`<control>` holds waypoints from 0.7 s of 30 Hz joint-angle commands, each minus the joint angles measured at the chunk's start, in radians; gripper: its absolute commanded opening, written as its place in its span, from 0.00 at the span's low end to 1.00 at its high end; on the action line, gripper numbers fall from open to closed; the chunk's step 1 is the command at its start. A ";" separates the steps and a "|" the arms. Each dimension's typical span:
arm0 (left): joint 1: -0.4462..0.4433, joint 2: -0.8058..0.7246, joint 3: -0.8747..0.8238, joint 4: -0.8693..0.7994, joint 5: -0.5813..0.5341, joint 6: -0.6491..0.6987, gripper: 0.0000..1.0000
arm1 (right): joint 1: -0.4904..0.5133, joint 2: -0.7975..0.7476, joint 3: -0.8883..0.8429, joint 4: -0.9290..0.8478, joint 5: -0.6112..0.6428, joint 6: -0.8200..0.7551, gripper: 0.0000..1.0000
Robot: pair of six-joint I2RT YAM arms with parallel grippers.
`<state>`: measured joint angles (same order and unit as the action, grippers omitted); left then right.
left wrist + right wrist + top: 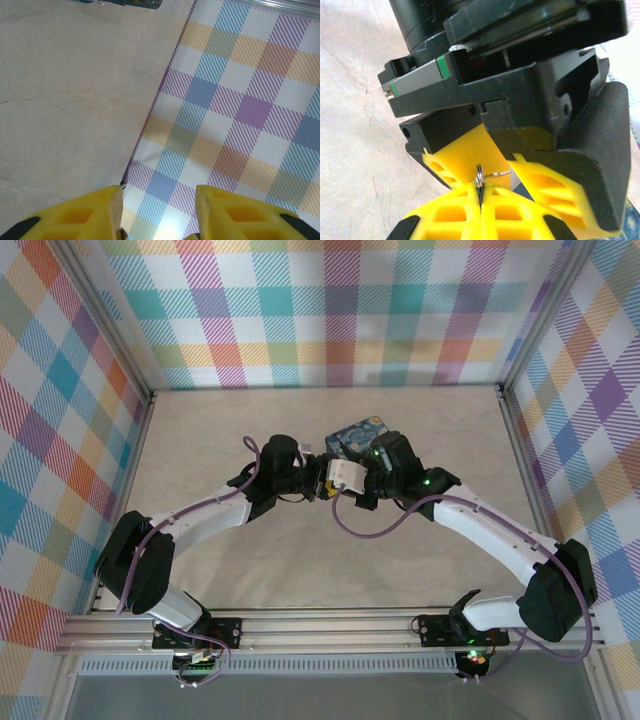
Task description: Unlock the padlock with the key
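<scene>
My right gripper [481,194] is shut on the key [480,179]. Its silvery ring sticks up from between the yellow fingertips, and a thin wire loop runs off to the right. My left gripper [502,172] faces it head-on with its jaws apart, one yellow finger [462,155] on each side of the ring; whether they touch it I cannot tell. In the top view the two grippers, left [318,486] and right [345,480], meet at mid-table. The left wrist view has the left gripper [157,200] open over the table edge. The padlock is hidden.
A blue night-sky-print box [360,435] lies just behind the meeting grippers. Plaid walls [330,310] close in the beige table [300,560] on three sides. Purple cables [360,530] loop along both arms.
</scene>
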<state>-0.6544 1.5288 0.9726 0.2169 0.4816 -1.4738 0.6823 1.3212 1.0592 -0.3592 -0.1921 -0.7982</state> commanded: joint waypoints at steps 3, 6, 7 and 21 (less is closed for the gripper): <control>-0.015 0.008 0.010 0.027 0.015 0.001 0.38 | 0.007 -0.038 -0.016 0.023 -0.020 -0.009 0.00; -0.015 0.008 0.010 0.026 0.015 0.001 0.35 | 0.008 -0.044 -0.021 0.025 -0.017 -0.009 0.00; -0.016 0.008 0.012 0.026 0.015 0.001 0.34 | 0.008 -0.046 -0.021 0.024 -0.014 -0.009 0.00; -0.015 0.008 0.012 0.017 0.014 0.006 0.23 | 0.008 -0.069 -0.030 0.025 0.009 -0.016 0.00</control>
<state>-0.6544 1.5299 0.9726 0.2165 0.4816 -1.4734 0.6823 1.2755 1.0447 -0.3546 -0.1757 -0.7994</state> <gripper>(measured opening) 0.232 0.047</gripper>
